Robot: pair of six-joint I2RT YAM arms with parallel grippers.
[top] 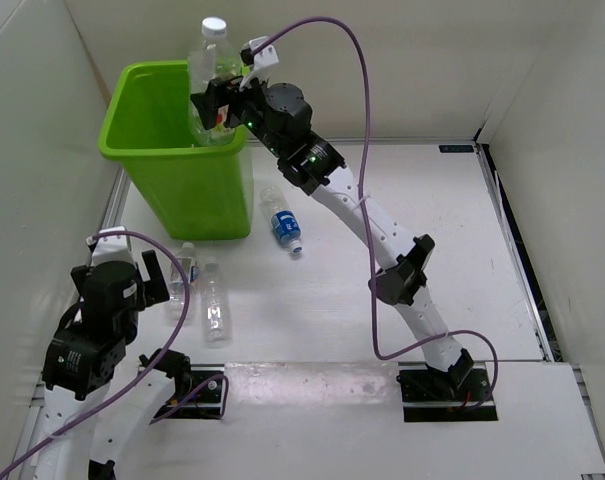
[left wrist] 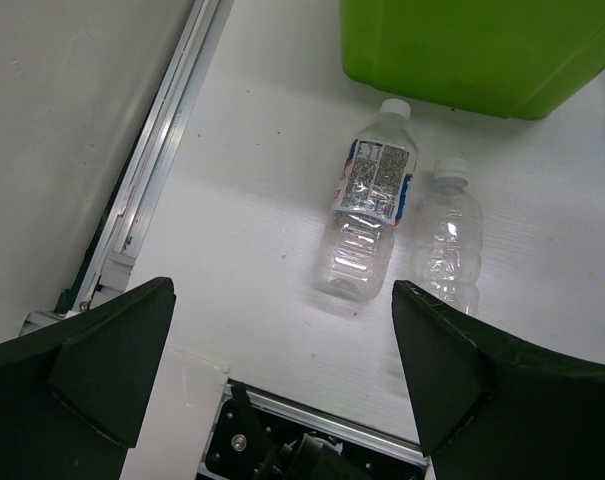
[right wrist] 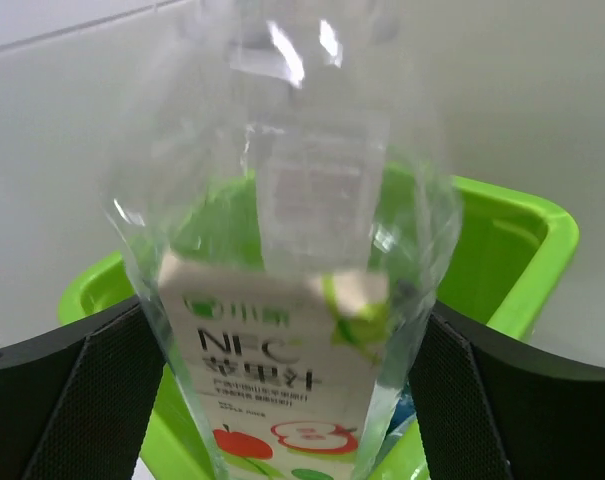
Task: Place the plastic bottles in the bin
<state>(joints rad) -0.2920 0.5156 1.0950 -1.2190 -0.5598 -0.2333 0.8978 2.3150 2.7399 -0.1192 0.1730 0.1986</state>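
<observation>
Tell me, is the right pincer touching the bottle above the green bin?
Cannot tell. The right wrist view shows the bottle inside the right pincer, above the bin, but its blurred edges hide any contact or gap.

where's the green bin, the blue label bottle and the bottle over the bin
green bin (top: 192,195): top view, on its front wall
blue label bottle (top: 285,228): top view, on its label
bottle over the bin (top: 208,58): top view, on its clear upper body

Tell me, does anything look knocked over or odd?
Three bottles lie on their sides on the table: a labelled bottle and a clear bottle before the left pincer, a blue-labelled bottle beside the green bin. The fourth bottle stands upright between the fingers of the right pincer, over the bin. Nothing spilled.
</observation>
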